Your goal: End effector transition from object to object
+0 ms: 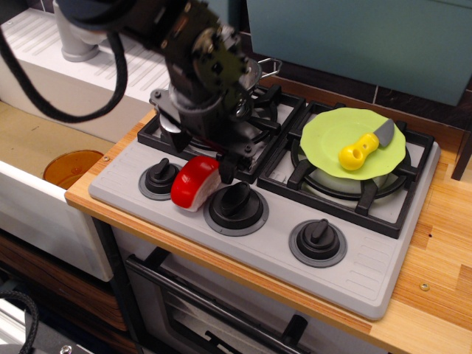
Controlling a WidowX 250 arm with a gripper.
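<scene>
My black gripper (199, 151) hangs over the front of the left burner (254, 158), with its bulky wrist and cables above it. Its two fingers point down and stand wide apart, so it is open and holds nothing. A red and white wedge (196, 182) lies on the grey stove top just in front of and below the fingers. The right fingertip (227, 172) is close beside the wedge's right edge; I cannot tell if it touches. A metal bowl on the left burner is almost wholly hidden behind the arm; only a wire handle (270, 63) shows.
A green plate (352, 141) with a yellow-handled knife (359, 150) sits on the right burner. Three black knobs (237, 200) line the stove front. A sink with an orange plate (71, 167) is at the left, a grey faucet (74, 40) behind it. The wooden counter (431, 284) is at the right.
</scene>
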